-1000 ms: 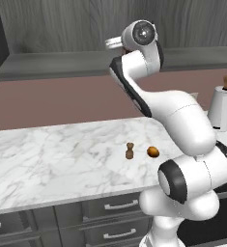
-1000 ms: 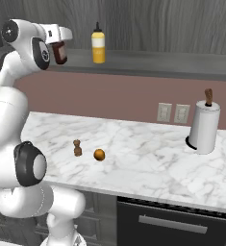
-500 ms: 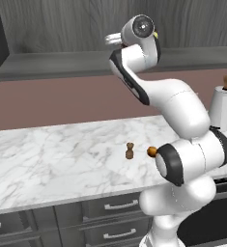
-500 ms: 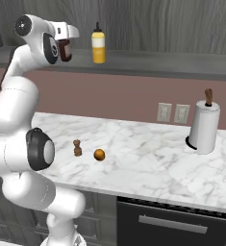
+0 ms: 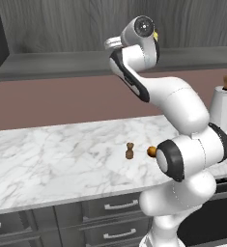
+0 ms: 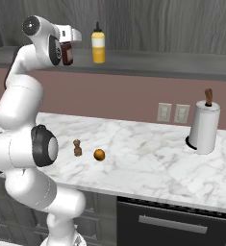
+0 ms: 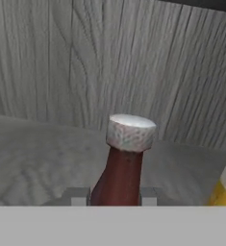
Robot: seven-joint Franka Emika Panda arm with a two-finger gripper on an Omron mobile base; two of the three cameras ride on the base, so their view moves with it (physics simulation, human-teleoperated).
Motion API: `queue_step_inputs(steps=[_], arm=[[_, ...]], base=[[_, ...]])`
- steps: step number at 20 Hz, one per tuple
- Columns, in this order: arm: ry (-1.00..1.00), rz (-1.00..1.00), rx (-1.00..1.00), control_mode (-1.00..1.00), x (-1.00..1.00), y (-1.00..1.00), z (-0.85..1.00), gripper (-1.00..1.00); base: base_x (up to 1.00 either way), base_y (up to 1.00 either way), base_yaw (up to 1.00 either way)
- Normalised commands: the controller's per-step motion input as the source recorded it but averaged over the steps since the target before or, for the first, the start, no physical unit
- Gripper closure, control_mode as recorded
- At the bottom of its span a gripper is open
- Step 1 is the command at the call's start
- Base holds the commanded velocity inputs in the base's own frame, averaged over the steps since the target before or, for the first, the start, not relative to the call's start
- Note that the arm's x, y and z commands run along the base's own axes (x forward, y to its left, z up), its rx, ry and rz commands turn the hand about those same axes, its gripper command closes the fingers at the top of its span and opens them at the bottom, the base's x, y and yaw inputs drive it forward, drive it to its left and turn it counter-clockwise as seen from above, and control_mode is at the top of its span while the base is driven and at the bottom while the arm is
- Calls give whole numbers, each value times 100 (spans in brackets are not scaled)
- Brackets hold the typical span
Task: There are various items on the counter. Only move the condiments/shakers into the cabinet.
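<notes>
Pincer (image 7: 112, 196) clamped on dark red-brown sauce bottle (image 7: 119, 166) over grey cabinet shelf ledge (image 6: 157, 67), beside yellow squeeze bottle (image 6: 98, 44), small brown wooden shaker (image 6: 77, 148) and orange round fruit (image 6: 99, 154) on white marble surface (image 6: 148, 158)

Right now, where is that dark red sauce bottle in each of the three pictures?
Left base view: I can't pick it out; the arm's upper part covers that spot.
Right base view: the sauce bottle is upper left, in the tool, just left of the yellow bottle on the cabinet ledge.
Hand view: bottom centre, white cap up.
Shared landmark: the yellow bottle, a sliver at the arm's edge in the left base view.
</notes>
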Motion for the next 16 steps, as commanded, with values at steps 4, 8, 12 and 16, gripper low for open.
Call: queue_step_inputs(steps=[4,8,12,16], arm=[[0,0,0,-100,35,0,-9,100],[0,0,0,-100,33,0,-28,100],[0,0,0,-100,15,0,-13,-100],[0,0,0,-100,-17,0,0,-100]], base=[[0,0,0],[0,0,0],[0,0,0],[0,0,0]])
